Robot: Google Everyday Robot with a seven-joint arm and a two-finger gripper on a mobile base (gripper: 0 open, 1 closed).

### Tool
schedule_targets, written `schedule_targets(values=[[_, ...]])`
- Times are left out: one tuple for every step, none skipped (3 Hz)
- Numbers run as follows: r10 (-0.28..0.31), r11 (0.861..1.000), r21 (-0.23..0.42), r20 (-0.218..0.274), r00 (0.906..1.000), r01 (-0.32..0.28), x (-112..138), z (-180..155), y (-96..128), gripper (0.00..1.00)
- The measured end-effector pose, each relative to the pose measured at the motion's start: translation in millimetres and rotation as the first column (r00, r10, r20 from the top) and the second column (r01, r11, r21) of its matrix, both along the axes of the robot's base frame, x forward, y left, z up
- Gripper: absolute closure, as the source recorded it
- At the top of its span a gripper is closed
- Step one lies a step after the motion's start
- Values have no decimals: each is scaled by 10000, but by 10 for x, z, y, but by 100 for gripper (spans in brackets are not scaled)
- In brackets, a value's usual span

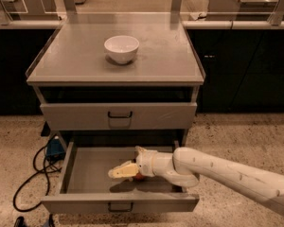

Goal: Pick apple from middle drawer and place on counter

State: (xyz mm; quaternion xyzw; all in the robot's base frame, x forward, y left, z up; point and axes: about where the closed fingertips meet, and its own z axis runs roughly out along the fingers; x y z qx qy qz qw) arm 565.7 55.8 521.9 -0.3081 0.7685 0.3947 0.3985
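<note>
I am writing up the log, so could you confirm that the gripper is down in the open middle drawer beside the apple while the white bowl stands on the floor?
Not quite: the camera view shows the white bowl standing on the counter instead. The rest holds: the gripper is down in the open middle drawer beside the apple.

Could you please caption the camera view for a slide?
Gripper inside open middle drawer beside the apple; white bowl on counter.
</note>
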Motion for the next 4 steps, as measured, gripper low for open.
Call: schedule_targets(values=[[-826,9965,-95,133,9965,827,236,16,-240,0],[-1830,9801,-738,233,9828,1843,343,248,-172,0],[-2122,9645,-1470,626,9752,2193,296,288,-265,0],[-2207,9639,-1443,377,9746,2239,322,224,-256,0]])
